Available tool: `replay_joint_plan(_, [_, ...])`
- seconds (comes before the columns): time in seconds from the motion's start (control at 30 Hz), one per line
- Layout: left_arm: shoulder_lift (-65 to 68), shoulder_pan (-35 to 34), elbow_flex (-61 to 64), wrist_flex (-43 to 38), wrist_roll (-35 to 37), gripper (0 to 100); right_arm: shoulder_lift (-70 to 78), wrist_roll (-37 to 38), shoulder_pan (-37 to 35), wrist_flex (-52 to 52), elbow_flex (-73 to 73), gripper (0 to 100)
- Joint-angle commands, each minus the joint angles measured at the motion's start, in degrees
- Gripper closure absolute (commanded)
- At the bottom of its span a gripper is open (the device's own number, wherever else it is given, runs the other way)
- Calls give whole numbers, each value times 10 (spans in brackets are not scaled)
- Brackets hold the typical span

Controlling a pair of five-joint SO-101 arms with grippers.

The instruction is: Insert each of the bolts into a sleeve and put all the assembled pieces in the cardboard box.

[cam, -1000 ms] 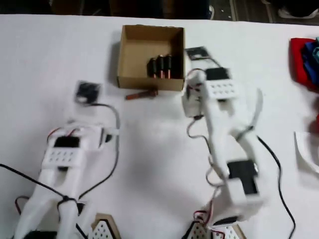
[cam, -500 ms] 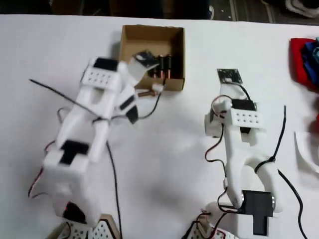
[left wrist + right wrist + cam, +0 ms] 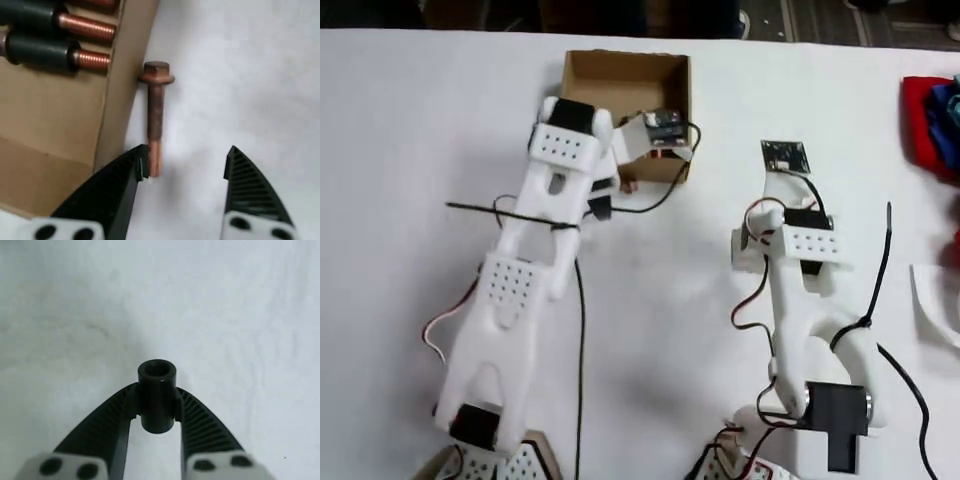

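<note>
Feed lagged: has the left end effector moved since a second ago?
Yes: the left end effector advanced to the box, open at the bolt.

Copper bolt (image 3: 156,117) beside cardboard box (image 3: 60,130), black sleeve (image 3: 157,395) clamped

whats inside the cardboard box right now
Inside the cardboard box lie at least two bolts in black sleeves, copper threads sticking out. In the high view the left arm covers that corner, so the full count is hidden.
</note>
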Motion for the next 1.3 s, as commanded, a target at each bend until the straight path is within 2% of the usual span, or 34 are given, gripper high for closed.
replay_joint_plan(0.0, [32,6,-74,-3,-6,740,-27,-4,-7,-5,-4,976])
replay_joint_plan(0.17, [78,5,-131,-22,-5,740,-27,-4,-5,-5,-4,976])
replay_joint_plan(0.43, [110,7,-134,-20,-3,742,-27,-4,-5,-5,-4,976])
replay_joint_plan(0.53, [119,7,-134,-20,-2,803,-27,-4,-4,-5,-4,976])
replay_joint_plan(0.67, [125,7,-134,-19,-2,968,-27,-4,-4,-5,-4,976])
replay_joint_plan(0.7, [125,8,-137,-19,-2,984,-27,-4,-3,-6,-4,976])
replay_joint_plan(0.83, [120,18,-138,-18,-1,951,-27,-4,-3,-7,-4,976])
replay_joint_plan(0.97, [120,47,-160,34,3,951,-28,-4,-3,-7,-4,976])
replay_joint_plan(1.03, [119,60,-175,40,44,952,-30,-4,-3,-7,-4,976])
replay_joint_plan(1.27, [44,92,-140,43,258,976,-32,-4,4,-8,-4,975])
